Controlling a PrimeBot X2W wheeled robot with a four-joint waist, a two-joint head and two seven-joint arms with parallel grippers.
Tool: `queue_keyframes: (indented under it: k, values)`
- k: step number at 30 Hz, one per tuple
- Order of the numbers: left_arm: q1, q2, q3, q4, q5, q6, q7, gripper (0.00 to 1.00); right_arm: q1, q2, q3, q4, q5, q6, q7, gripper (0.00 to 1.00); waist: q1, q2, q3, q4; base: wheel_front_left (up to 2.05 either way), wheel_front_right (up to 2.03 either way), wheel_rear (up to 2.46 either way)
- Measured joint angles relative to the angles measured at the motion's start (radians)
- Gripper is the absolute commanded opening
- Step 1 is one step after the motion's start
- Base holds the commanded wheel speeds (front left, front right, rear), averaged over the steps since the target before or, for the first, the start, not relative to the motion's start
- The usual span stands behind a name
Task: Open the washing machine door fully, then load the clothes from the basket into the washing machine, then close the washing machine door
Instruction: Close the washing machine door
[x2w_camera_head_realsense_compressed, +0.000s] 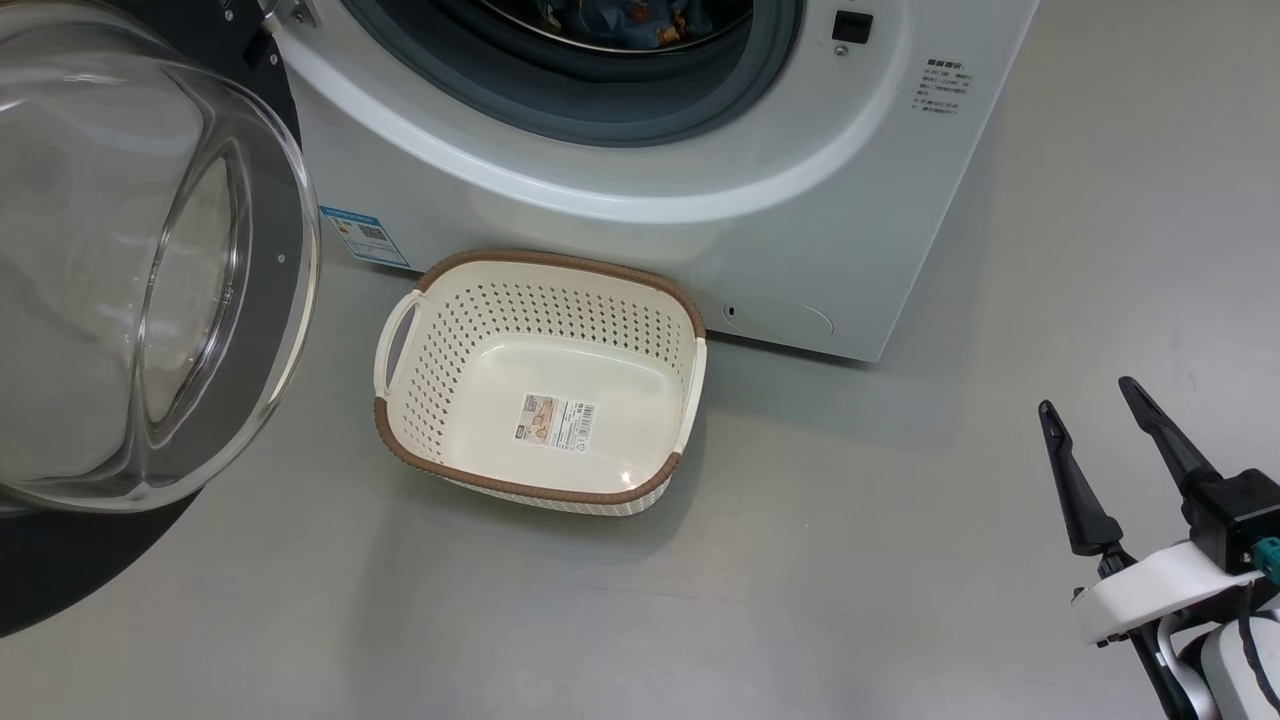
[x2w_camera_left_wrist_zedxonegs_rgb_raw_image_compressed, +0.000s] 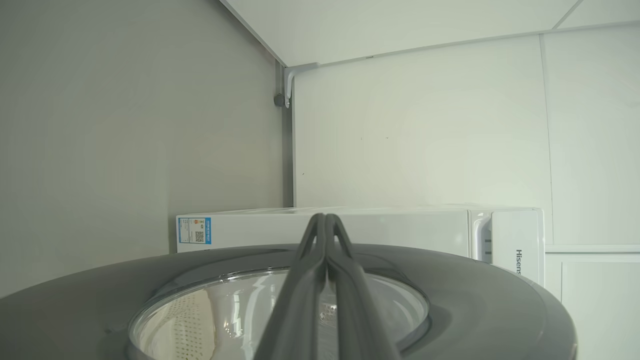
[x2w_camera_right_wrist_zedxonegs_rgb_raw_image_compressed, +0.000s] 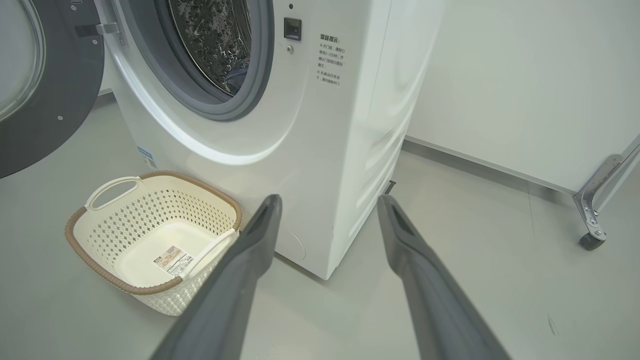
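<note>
At four o'clock in the head view, nearest the robot, the right gripper holds its two long dark fingers spread wide with nothing between them. Further out, at the centre, the small cream-white perforated plastic basket with the brown woven-look rim sits on the grey floor, bare but for its label sticker. At nine o'clock the large round washing machine door, a glossy black rim around a bulging clear glass bowl, hangs wide open. In its own wrist view the left gripper, pressed shut and holding nothing, lies across that rim. At twelve o'clock the big white front-loading washing machine shows a scrap of blue, orange-printed clothes inside its drum.

The door is likely stiff, fairly heavy and slick (the glass is best left alone). A push on the rim's free edge, far from the hinge, should swing it. Whether the left gripper touches the door cannot be told. The drum is cut off at the head view's top edge, so how the clothes lie is unclear.
</note>
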Motion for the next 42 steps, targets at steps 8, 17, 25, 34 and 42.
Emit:
queue_keyframes:
  k: [8,17,25,34,42]
  values:
    - [0.024,-0.003,-0.009,-0.003,-0.009,0.000,0.055,0.00,0.000,0.014,0.009,0.006,0.000,0.000,0.000,1.00,0.0000,0.0000,-0.027,0.006,0.00,0.00,0.00]
    - [0.040,-0.007,-0.035,-0.025,-0.010,0.000,0.111,0.00,0.000,0.037,0.012,0.011,0.000,0.000,0.000,1.00,0.0000,0.0000,-0.053,0.009,0.00,0.00,0.00]
    - [0.042,-0.020,-0.049,-0.058,-0.037,0.000,0.150,0.00,0.000,0.048,0.010,0.014,0.000,0.000,0.000,1.00,0.0000,0.0000,-0.062,0.005,0.00,0.00,0.00]
    - [0.058,-0.043,-0.091,-0.100,-0.036,0.000,0.196,0.00,0.002,0.063,-0.001,0.020,0.000,0.000,0.000,1.00,0.0000,0.0000,-0.084,0.010,0.00,0.00,0.00]
    - [0.066,-0.061,-0.110,-0.140,-0.037,0.000,0.233,0.00,0.006,0.070,0.000,0.020,0.000,0.000,0.000,1.00,0.0000,0.0000,-0.092,0.013,0.00,0.00,0.00]
